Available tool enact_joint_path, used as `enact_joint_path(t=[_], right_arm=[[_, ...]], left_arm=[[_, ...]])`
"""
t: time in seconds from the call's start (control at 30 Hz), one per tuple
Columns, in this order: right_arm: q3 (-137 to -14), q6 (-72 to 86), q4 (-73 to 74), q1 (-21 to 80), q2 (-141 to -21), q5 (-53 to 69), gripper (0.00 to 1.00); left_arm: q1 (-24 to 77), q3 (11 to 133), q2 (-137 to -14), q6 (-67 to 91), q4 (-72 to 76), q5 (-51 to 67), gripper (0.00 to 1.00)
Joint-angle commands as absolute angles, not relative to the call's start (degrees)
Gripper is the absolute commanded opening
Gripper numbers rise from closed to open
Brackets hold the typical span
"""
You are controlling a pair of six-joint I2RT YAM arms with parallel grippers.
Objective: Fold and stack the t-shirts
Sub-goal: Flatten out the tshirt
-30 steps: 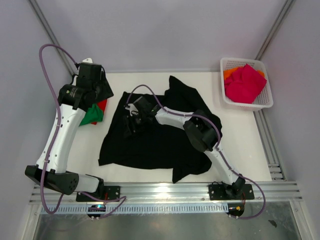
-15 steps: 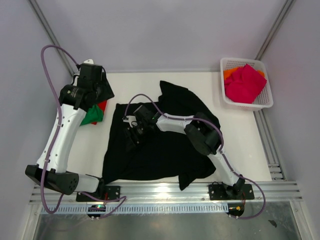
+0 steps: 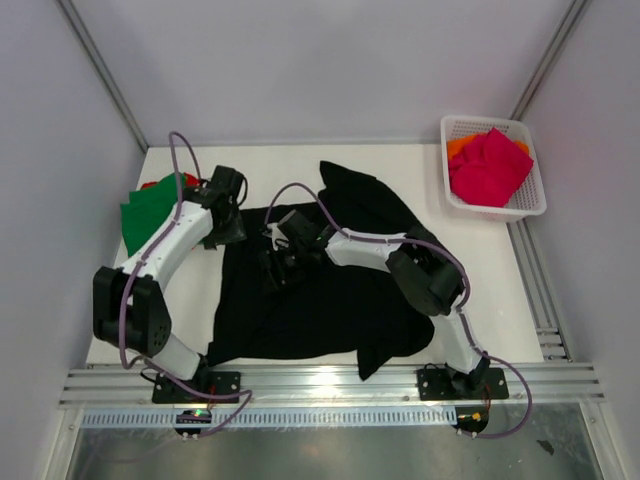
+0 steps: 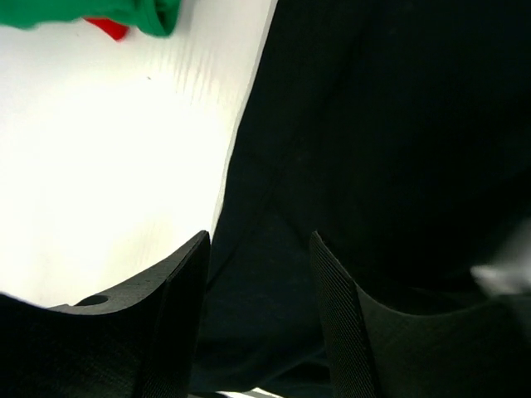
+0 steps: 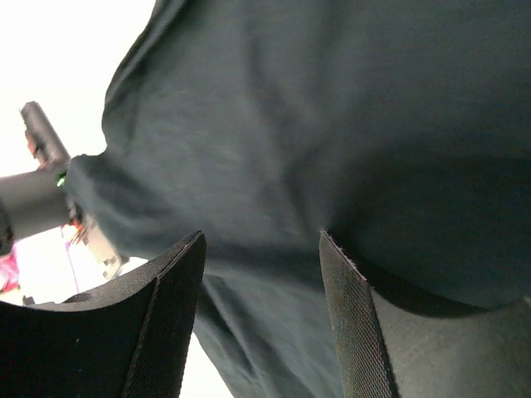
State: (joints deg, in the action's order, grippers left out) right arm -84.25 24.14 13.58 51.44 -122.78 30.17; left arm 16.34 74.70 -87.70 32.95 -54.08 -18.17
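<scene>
The large black t-shirt (image 3: 330,290) lies crumpled across the middle of the table. My left gripper (image 3: 230,228) is low over its upper left edge, jaws open, with black cloth (image 4: 373,124) showing between the fingers and nothing gripped. My right gripper (image 3: 279,262) is on the shirt's left half, jaws open over the dark cloth (image 5: 315,108). A green t-shirt (image 3: 145,210) lies on a red one (image 3: 152,185) at the far left; both show in the left wrist view, the green (image 4: 83,12) and the red (image 4: 112,29). A magenta-pink t-shirt (image 3: 490,165) and an orange one (image 3: 459,146) sit in the basket.
The white lattice basket (image 3: 532,200) stands at the back right corner. Metal frame rails run along the table's near edge (image 3: 330,380) and right side. Bare white table (image 3: 480,270) shows right of the black shirt and at the front left.
My left arm has swung from the back left corner down to the black shirt's upper left edge, uncovering the green shirt. The black shirt shifted slightly toward the table's near edge.
</scene>
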Motion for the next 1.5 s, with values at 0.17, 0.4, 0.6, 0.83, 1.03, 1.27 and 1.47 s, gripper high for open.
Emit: enact_joint_path(t=[0.17,0.4,0.6,0.83,1.03,1.27,1.47], right_arm=[[-81.48,24.96,14.68,47.11,-109.97,17.67,0.62],[-78.23,24.52,16.43,45.88,-104.25,14.51,0.62],[-73.84,24.35,17.4,45.18,-99.77,12.22,0.62],[-69.0,24.7,18.54,44.91,-94.58,8.97,0.62],[-66.89,25.05,20.91,44.82,-91.23,5.11,0.62],[-66.97,26.8,25.14,44.82,-89.04,0.26,0.62],[-68.55,26.72,26.8,44.74,-88.77,-2.2,0.62]], left_arm=[[16.35,71.72,-96.06,33.75,-43.69,-15.91,0.53],[16.35,76.54,-103.88,31.73,-41.4,-15.21,0.53],[16.35,84.27,-110.38,29.36,-42.71,-17.13,0.53],[16.35,87.45,-114.34,30.85,-42.71,-15.39,0.53],[16.35,87.89,-116.98,32.52,-41.57,-14.59,0.53],[16.35,89.3,-119.88,34.63,-45.0,-18.98,0.52],[16.35,89.38,-120.06,35.51,-48.34,-26.53,0.52]])
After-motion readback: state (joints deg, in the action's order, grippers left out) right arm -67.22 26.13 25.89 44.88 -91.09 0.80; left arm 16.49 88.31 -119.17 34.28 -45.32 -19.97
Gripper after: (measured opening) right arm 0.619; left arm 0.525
